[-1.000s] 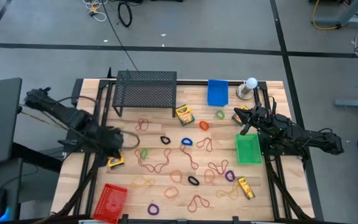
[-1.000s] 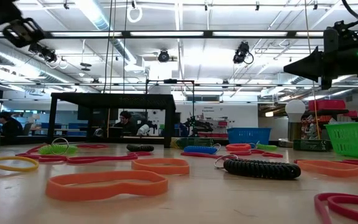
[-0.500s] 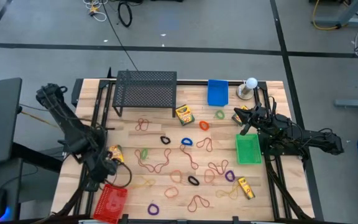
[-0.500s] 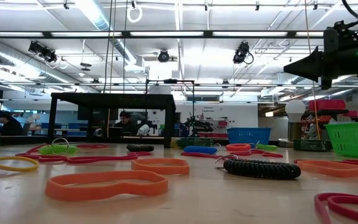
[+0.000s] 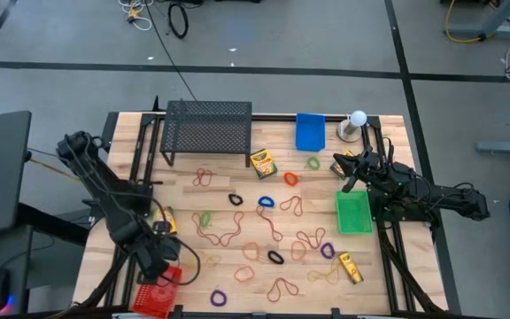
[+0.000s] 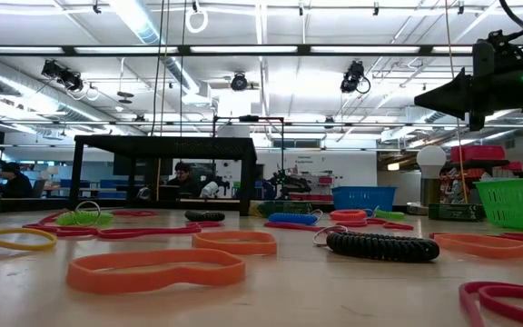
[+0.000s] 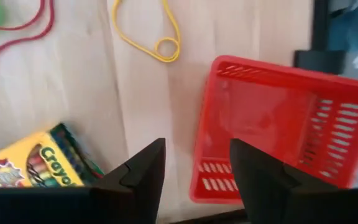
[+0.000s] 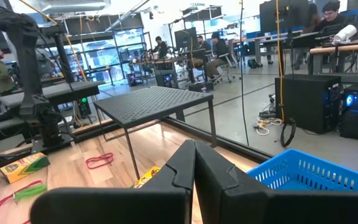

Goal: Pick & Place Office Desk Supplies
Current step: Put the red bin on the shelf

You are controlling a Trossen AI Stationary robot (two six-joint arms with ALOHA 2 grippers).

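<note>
Crayon box (image 7: 27, 162) lying beside red basket (image 7: 278, 118), left fingers (image 7: 143, 168) now apart, empty

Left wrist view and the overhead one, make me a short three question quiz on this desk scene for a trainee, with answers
1. True or false: the left gripper is open, with nothing between its fingers.
2. Which basket lies just ahead of the left gripper? A) blue B) red C) green
3. Fill in: the right gripper hangs shut beside the ____ basket.

Key:
1. True. The crayon box lies on the table beside it.
2. B
3. green
</note>
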